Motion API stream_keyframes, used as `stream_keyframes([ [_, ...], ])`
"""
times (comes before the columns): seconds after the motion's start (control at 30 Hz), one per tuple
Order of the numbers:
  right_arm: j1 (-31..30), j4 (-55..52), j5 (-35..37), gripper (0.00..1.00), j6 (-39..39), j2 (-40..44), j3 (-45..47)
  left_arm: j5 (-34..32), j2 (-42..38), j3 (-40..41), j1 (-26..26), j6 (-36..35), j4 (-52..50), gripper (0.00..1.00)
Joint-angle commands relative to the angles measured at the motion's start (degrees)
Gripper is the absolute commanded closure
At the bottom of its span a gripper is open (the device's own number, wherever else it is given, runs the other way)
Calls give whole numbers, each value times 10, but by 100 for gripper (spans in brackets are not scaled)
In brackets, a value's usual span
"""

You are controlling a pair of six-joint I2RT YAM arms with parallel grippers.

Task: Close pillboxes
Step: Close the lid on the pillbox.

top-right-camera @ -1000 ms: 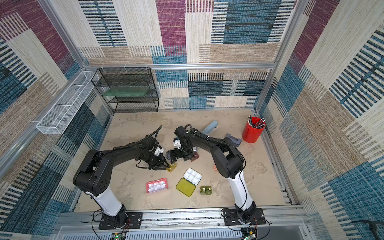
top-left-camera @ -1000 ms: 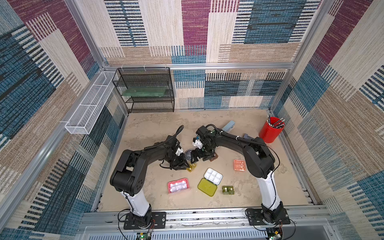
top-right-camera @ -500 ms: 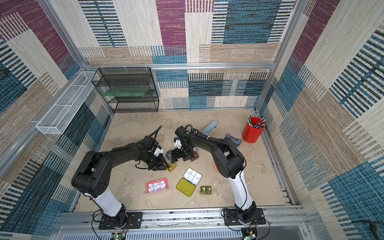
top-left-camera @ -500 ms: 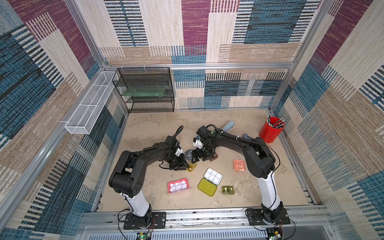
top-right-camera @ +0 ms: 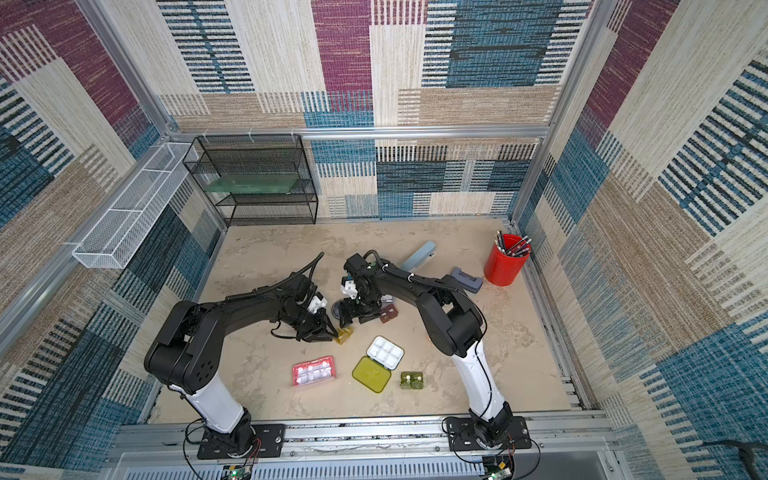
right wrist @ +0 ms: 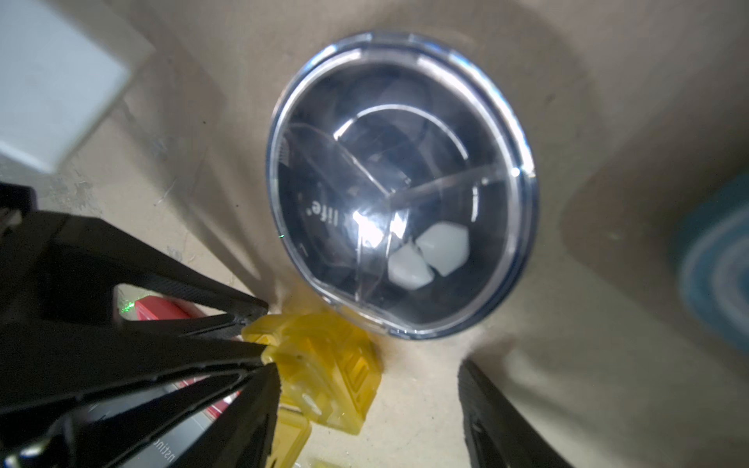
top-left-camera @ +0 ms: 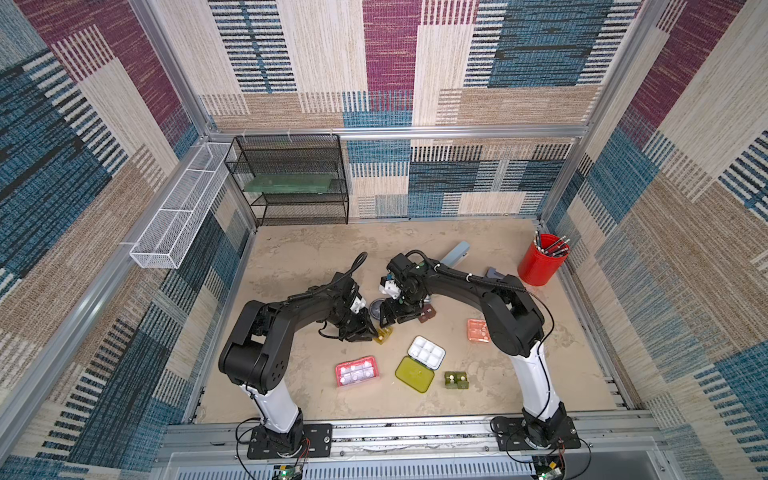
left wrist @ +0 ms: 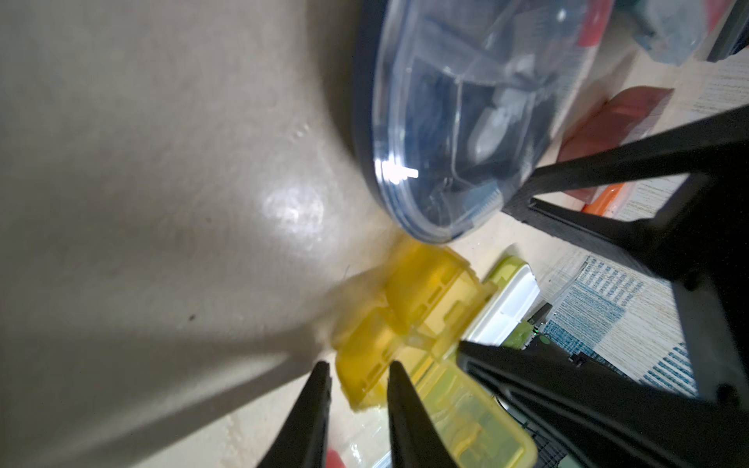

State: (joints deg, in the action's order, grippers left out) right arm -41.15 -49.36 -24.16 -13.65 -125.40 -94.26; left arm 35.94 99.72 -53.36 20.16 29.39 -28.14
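Pillboxes cluster at the middle of the table (top-left-camera: 311, 257). Bare surface lies toward the wire shelf (top-left-camera: 291, 183) and along the front right edge; a red cup (top-left-camera: 540, 266) stands by the right wall. The amber pillbox (top-left-camera: 383, 333) sits just beside the round black pillbox (right wrist: 401, 186), whose clear lid covers two white pills (right wrist: 441, 243). The yellow-green pillbox (top-left-camera: 415, 374) lies open, its white tray (top-left-camera: 427, 352) exposed; the pink pillbox (top-left-camera: 357, 371) lies nearer the front. Left gripper (left wrist: 358, 366): narrow, pinching the amber pillbox's edge. Right gripper (right wrist: 371, 366): jaws apart, straddling the amber pillbox, one finger touching it.
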Motion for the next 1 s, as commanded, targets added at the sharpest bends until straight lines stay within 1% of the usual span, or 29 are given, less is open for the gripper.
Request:
stream_keyframes([
  [0.0,-3,-22,83,34,-2,-20,8,-1,3,-5,1,-20,-4,72],
  [0.2,-3,-33,86,43,1,-31,-10,0,9,-10,0,-25,-7,72],
  [0.23,-4,-34,87,43,2,-33,-11,0,10,-10,0,-26,-7,72],
  [0.63,-4,-38,97,42,-1,-32,-12,1,12,-20,0,-31,-14,73],
  [0.97,4,-37,78,39,-4,4,-21,-1,1,-32,-1,-30,-27,72],
])
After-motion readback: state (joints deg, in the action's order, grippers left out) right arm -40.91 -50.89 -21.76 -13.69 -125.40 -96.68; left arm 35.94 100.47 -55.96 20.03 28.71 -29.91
